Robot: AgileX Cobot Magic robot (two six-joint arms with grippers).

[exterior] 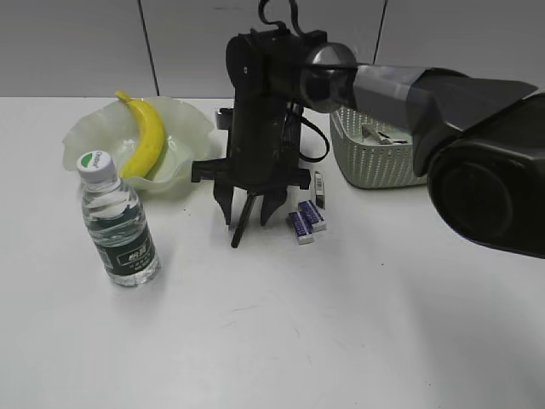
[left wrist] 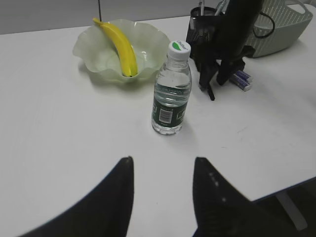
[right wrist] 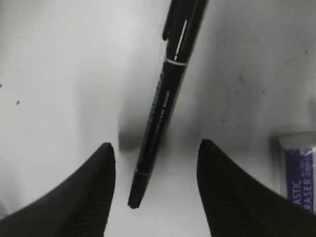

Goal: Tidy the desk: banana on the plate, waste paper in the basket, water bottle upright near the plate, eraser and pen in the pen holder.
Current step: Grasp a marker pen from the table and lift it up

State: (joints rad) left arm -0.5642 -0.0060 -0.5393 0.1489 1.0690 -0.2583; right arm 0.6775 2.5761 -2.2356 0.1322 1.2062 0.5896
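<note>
We see the banana point(exterior: 146, 136) lying in the plate point(exterior: 192, 128), waste paper point(exterior: 379, 135) in the basket point(exterior: 375, 166); both claws, left point(left wrist: 163, 168) and right point(right wrist: 155, 148), spread, gripping nothing.

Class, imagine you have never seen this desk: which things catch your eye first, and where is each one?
The right pincer stands out first, poised mid-desk with its jaws open on either side of a black pen lying on the white desk. To its left, a yellow banana lies in the ruffled green plate, with the water bottle upright in front.
</note>
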